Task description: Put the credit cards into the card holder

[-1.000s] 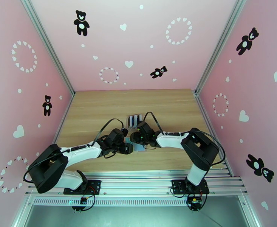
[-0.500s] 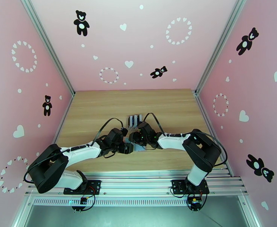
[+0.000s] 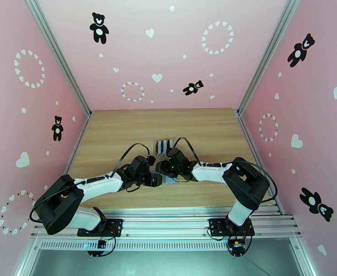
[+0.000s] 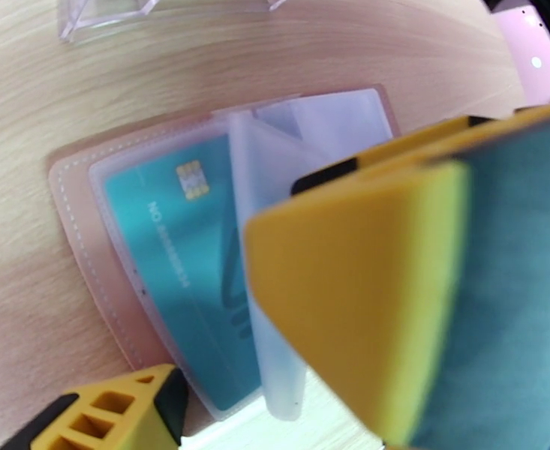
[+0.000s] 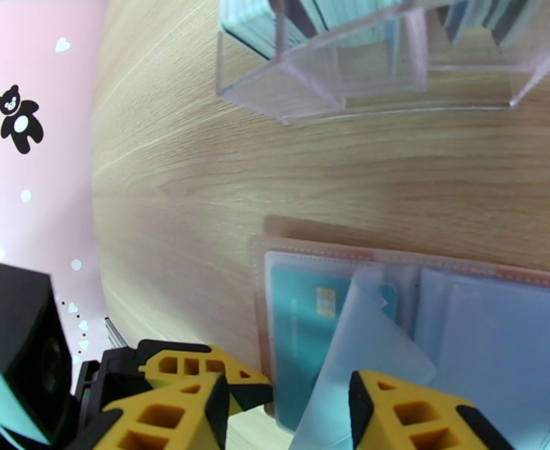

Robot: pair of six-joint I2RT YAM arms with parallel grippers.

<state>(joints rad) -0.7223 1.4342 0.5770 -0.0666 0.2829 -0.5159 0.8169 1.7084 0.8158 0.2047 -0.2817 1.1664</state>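
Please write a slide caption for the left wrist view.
Teal card already slotted into the open pink card holder.

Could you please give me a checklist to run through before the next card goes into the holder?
1. The card holder lies open on the table: ok.
2. The teal card sits inside its sleeve: ok.
3. A clear sleeve stands up, empty: ok.
4. The left hand is open and empty: ok.
5. The right hand carries the next card: not ok, open and empty.
6. More spare cards stand in the clear stand: ok.
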